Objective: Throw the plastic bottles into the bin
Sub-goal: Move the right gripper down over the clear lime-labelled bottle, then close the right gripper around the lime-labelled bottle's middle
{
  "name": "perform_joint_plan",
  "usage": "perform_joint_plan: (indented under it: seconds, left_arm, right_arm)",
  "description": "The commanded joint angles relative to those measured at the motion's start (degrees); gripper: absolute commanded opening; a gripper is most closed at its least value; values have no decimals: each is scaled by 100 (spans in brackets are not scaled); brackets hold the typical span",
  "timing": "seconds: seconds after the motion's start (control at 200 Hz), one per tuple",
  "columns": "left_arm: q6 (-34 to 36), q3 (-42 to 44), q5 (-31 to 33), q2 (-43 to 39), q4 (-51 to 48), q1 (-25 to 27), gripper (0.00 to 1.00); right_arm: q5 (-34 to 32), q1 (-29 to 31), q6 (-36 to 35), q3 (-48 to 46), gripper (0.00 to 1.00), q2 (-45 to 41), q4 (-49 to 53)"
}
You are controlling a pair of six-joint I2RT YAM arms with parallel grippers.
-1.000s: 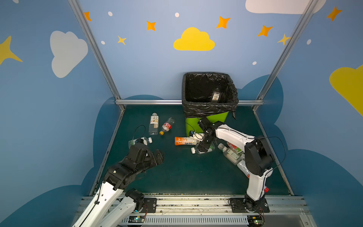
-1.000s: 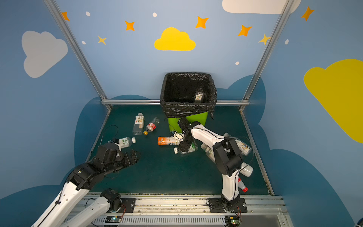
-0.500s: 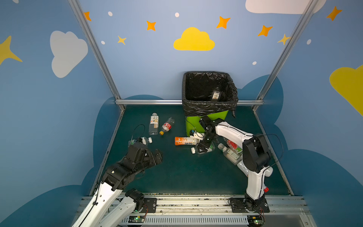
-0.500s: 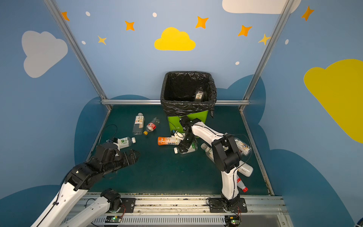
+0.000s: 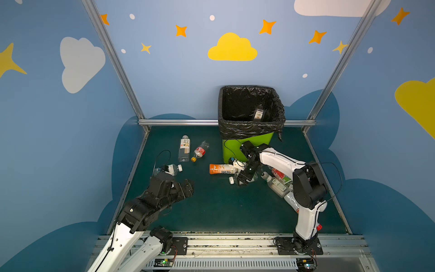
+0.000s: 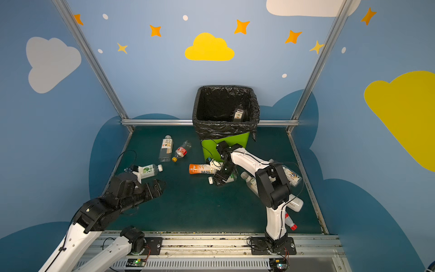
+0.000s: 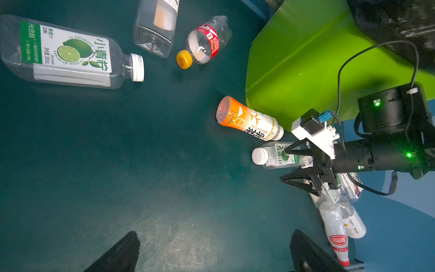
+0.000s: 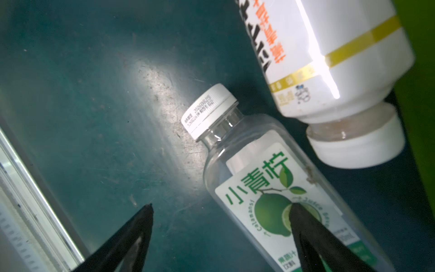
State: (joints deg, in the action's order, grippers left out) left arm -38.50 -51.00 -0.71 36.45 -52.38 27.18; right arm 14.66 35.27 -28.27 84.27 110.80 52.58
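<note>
Changed: R arm's elbow has shifted a touch vs a sec ago, and the R fingers (image 8: 303, 230) have shifted slightly sideways over the small lime bottle (image 8: 270, 188). No bottle has moved.
R fingers: spread wide. One tip shows over the lime label, the other over bare desk (image 5: 211, 207). No grip yet; can't tell if the bottle lies fully between them.
L fingers (image 7: 120, 256): wide, empty, over bare desk, approx where they were.
Meaning: pick not lined up yet, squeeze not done. Prob next is close, lift, carry to bin.
Bin (image 5: 231, 150): back centre, just behind R wrist. One bottle (image 5: 259, 114) already inside.
Other bottles: orange bottle (image 5: 220, 169) just beside the lime one at the bin's foot. 2nd lime bottle (image 6: 148, 169) near L arm. Pile (image 5: 277, 183) under R arm.
Risk: orange bottle is close and may get nudged.
</note>
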Motion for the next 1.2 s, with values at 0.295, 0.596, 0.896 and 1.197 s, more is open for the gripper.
perform_joint_plan:
  seconds: [0.295,0.596,0.896,1.197]
  left_arm:
    - [-209,195,92,-161,-120,2,100]
    - [-331,239,-32,27,174,6,100]
    - [-340,131,-19,-40,-10,9,100]
    - [-461,90,36,-286,-336,15,100]
  right_arm:
    - [815,545,928,-693,91,-771,25]
    - [-1122,-285,3410,-1019,91,-1835,-628]
    - [-1482,-635,3936,-749,91,-1003,-473]
    - [-1001,-714,4084,-1186,91,-759,-1404]
